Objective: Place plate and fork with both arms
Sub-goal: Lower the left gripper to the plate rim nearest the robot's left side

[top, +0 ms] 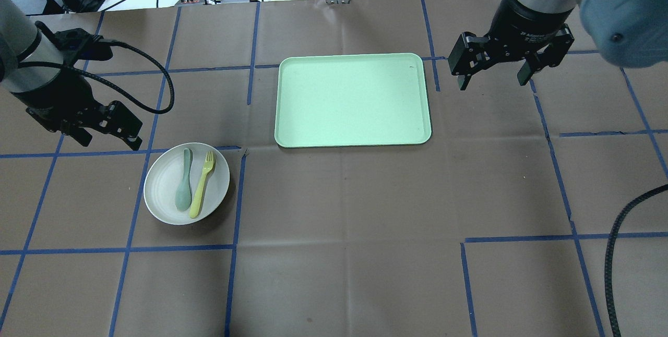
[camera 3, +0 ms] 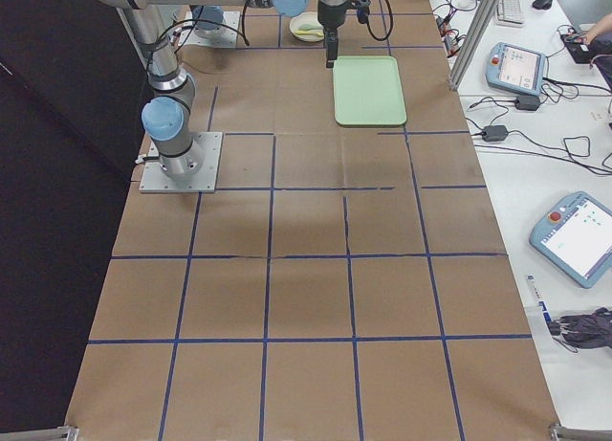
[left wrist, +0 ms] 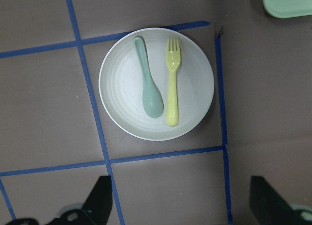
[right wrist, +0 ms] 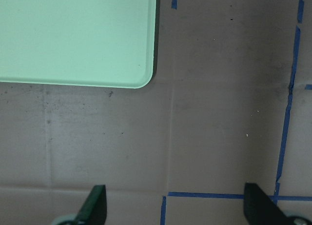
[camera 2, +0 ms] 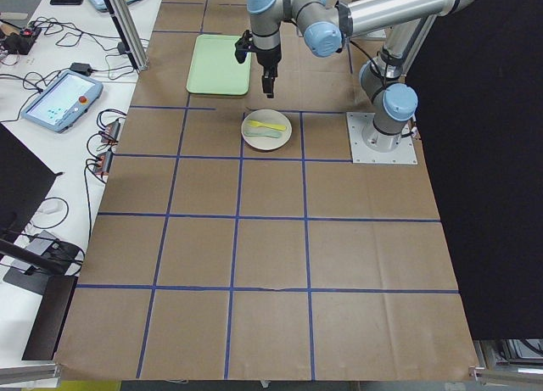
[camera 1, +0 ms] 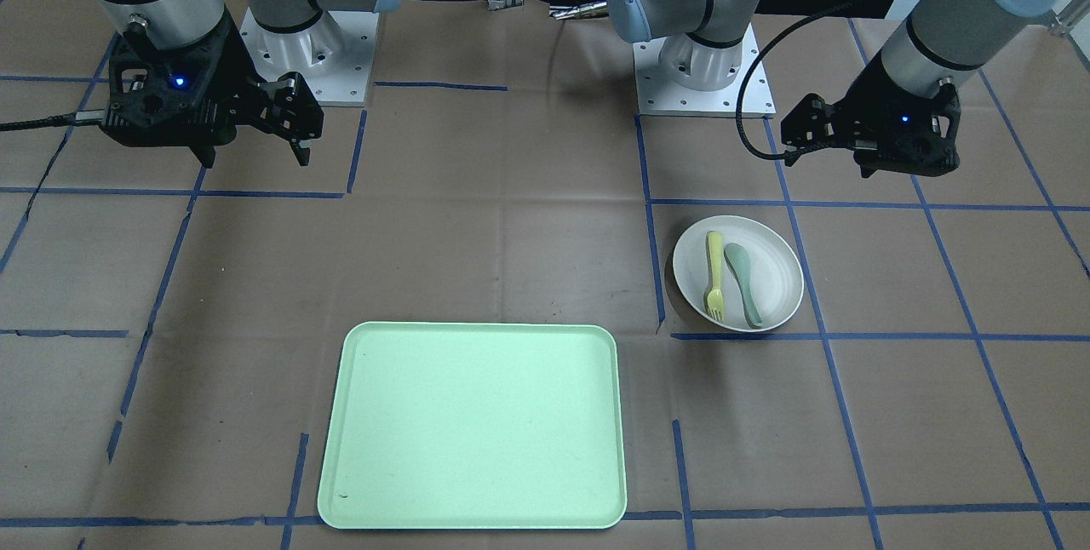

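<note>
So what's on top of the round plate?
A pale-yellow fork and a grey-green spoon lie side by side on the plate. The table under the plate is covered, so unseen.

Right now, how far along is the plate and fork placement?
Done: nothing. The plate sits on the table, off the tray, the fork and a spoon lying in it. In hand: nothing; the left gripper and right gripper are open and empty. Left: picking and placing both, presumably onto the tray.

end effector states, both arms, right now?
Left end effector: open, holding nothing, up near the plate.
Right end effector: open, holding nothing, beside the tray.
</note>
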You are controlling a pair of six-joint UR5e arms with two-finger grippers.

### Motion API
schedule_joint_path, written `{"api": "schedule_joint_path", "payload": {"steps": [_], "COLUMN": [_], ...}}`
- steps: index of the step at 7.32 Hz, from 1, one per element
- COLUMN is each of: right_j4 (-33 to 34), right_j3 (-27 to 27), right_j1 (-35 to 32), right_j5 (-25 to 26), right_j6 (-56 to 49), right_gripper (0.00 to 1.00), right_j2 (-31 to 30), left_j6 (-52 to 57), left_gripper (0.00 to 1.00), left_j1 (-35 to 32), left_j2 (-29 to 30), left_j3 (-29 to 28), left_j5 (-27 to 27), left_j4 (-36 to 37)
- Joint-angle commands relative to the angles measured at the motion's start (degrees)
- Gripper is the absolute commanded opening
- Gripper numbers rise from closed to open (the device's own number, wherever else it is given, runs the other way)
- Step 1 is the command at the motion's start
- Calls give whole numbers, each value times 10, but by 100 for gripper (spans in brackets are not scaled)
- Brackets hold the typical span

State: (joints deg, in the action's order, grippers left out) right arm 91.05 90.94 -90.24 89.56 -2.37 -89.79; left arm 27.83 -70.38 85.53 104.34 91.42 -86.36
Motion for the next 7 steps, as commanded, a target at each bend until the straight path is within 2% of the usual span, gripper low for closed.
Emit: {"api": "schedule_joint_path", "payload": {"steps": [1, 3, 5, 7], "right_j4": [0, 0, 0, 0], "right_j3": [0, -1, 0, 0], "right_j1": [0, 0, 0, -1], "right_j5": [0, 0, 0, 0], "right_j6": [0, 0, 0, 0], "right_gripper": [100, 100, 100, 100], "right_j2": [0, 0, 0, 0], "left_j6": [48, 48, 50, 64], "left_gripper": [100, 100, 100, 99], "left_j1": [70, 107, 110, 118], "left_j2": [5, 23, 56, 96], "left_j3": [54, 74, 76, 80], "left_j5": [-2, -4, -40, -42], "left_j4": [56, 65, 119, 162]}}
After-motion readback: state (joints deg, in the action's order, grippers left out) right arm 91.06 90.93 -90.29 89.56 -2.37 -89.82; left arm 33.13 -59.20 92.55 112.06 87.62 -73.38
